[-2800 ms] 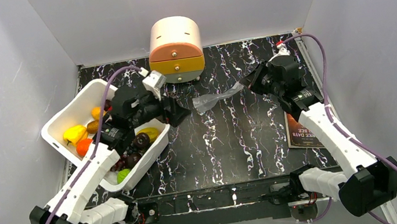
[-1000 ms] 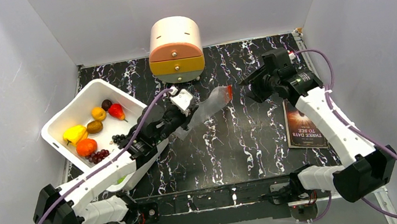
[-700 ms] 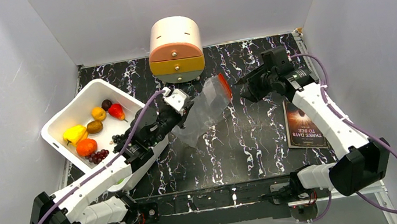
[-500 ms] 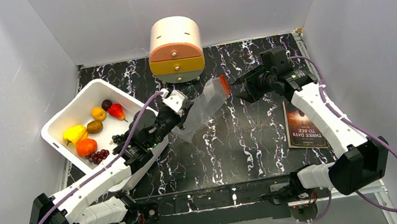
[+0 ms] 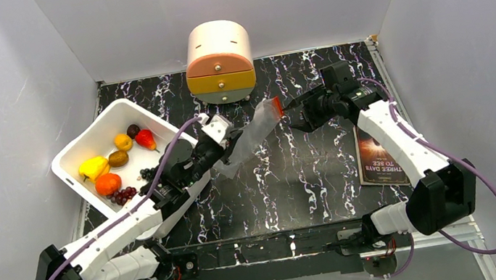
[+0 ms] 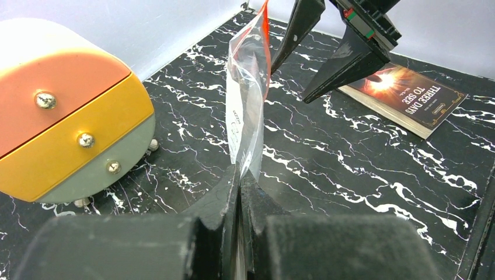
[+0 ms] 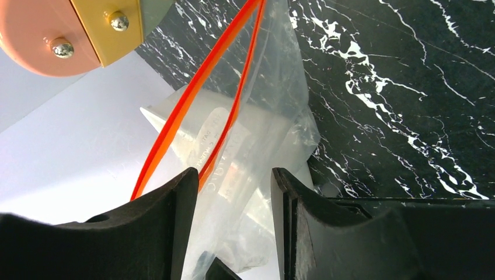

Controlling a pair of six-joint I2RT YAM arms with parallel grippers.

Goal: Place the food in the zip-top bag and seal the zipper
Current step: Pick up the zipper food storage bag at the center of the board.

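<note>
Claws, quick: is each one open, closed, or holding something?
Left claw: closed on the clear floppy plastic bag.
Right claw: open, just short of that bag's red-orange zipper strip, not gripping.

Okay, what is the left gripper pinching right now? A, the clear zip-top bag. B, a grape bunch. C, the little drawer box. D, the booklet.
A: the left gripper has its jaws closed on the clear plastic of the zip-top bag.
</note>
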